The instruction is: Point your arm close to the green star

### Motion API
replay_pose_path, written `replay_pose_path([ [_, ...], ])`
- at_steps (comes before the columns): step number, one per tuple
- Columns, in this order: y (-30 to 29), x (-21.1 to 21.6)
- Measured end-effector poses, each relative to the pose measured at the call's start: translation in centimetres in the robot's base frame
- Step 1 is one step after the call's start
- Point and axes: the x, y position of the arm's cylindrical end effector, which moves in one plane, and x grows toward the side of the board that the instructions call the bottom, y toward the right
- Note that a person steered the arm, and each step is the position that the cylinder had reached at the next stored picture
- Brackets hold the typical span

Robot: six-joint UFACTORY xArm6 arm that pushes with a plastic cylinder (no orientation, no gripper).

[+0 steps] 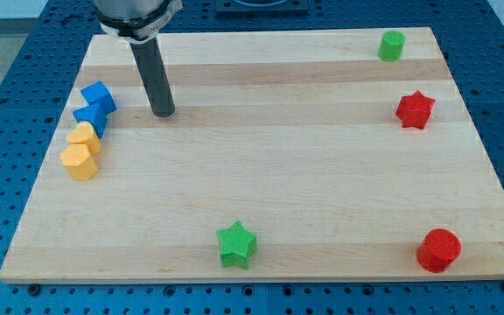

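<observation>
The green star (236, 244) lies near the view's bottom edge of the wooden board (269, 175), a little left of centre. My tip (164, 113) rests on the board at the upper left, far from the star, up and to its left. The rod rises from the tip toward the view's top.
Two blue blocks (98, 96) (88, 117) and two yellow blocks (84, 137) (79, 163) form a column left of my tip. A green cylinder (392, 45) sits at the top right, a red star (415, 109) below it, a red cylinder (438, 250) at the bottom right.
</observation>
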Motion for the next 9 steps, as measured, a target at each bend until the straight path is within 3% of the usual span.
replay_pose_path([
  [3,0.0,9.8],
  [4,1.2,18.5],
  [5,1.6,24.2],
  [7,3.0,24.1],
  [9,9.2,22.4],
])
